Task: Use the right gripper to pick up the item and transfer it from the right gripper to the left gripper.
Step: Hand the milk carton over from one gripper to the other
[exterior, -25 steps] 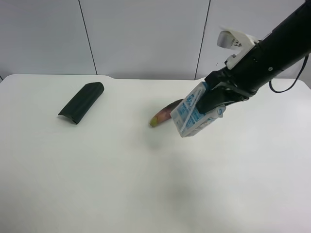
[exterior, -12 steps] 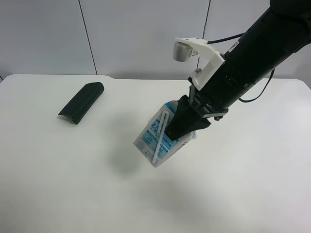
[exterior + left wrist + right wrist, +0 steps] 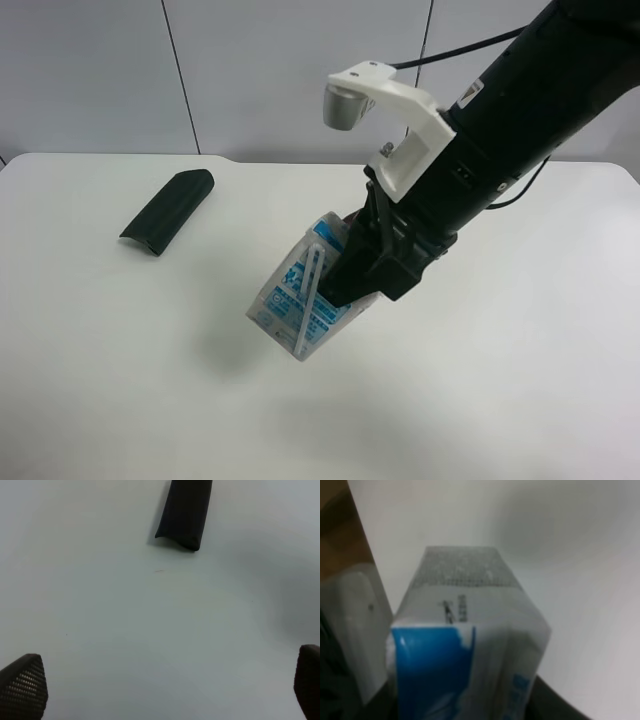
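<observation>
The item, a white drink carton with blue printing [image 3: 297, 298] and a straw on its side, hangs tilted above the table, gripped near its gabled top. My right gripper [image 3: 357, 278], on the black arm with the white block, is shut on it. In the right wrist view the carton [image 3: 465, 645] fills the frame between the fingers. My left gripper [image 3: 165, 690] is open and empty over bare table. Only its two fingertips [image 3: 22, 687] show, at the edge of the left wrist view. The left arm is out of the exterior view.
A dark green flat oblong [image 3: 168, 210] lies at the back left of the white table [image 3: 150, 380]; the left wrist view also shows it [image 3: 184, 512]. The purple eggplant is hidden behind the right arm. The right arm's body spans the back right.
The right arm has carried the carton leftwards and nearer in the exterior view, turning it more upright with the straw facing the camera. The eggplant has become hidden behind the arm.
</observation>
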